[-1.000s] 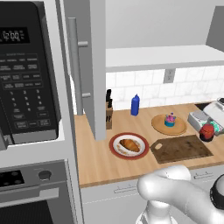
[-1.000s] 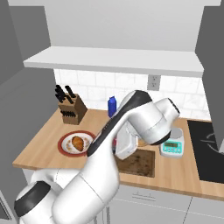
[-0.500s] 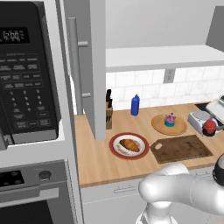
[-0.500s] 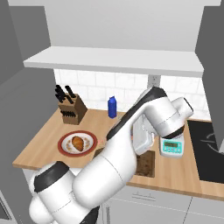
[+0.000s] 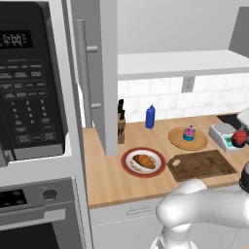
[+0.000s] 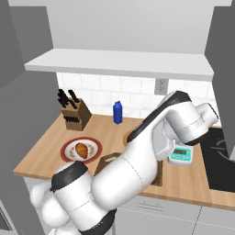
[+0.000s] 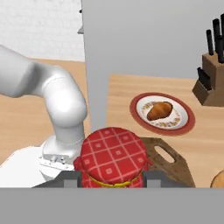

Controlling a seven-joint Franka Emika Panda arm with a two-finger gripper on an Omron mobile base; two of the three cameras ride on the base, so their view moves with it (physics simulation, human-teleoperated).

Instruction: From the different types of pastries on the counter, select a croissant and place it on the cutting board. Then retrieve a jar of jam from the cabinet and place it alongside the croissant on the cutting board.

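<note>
Between the claw's [image 7: 113, 177] two dark tips sits the jar of jam [image 7: 113, 159] — its red checked lid swells up right in front of the hand camera, and the tips hug it on either side, so the claw is pinching the jar. From the left base camera the same jar [image 5: 239, 138] shows as a small red blob at the far right of the counter [image 5: 109, 180], beside a pale green kitchen scale [image 5: 222, 135].

Beyond the claw and a little to one side lies the dark cutting board [image 7: 171, 161], handle hole toward the red-rimmed plate [image 7: 186, 117] — bare, with nothing on it. The croissant [image 7: 159, 110] rests on that plate, well apart from the claw. Further off stands the knife block [image 7: 213, 85].

Across the counter from the hand, the cupcake [image 5: 188, 132] sits on a round wooden plate [image 5: 176, 139] behind the board, with a blue bottle [image 5: 150, 116] near the tiled wall. The cabinet door [image 5: 103, 78] stands swung out over the counter, its white shelf [image 5: 185, 62] running along above.
</note>
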